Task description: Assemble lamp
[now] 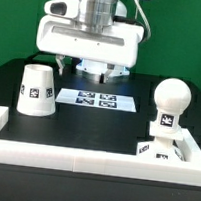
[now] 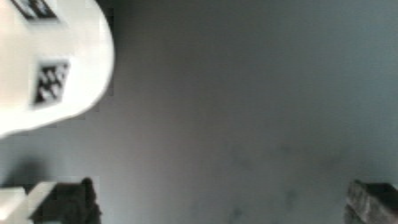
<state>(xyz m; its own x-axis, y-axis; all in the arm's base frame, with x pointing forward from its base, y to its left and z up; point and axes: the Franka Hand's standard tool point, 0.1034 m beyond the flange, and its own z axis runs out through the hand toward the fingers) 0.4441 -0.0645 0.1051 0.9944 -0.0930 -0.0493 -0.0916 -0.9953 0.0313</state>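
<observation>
The tapered white shade stands wide end down on the black table at the exterior view's left. The round bulb stands upright on its stem at the exterior view's right. The flat square base lies under the bulb, in the rail's corner; the two touch. My gripper hangs above the table's back middle, open and empty. In the wrist view my gripper has its jaws wide apart over bare table. A blurred white tagged part, probably the shade, shows beside it.
The marker board lies flat on the table. A long white border rail runs along the front and up both sides. A green wall stands behind.
</observation>
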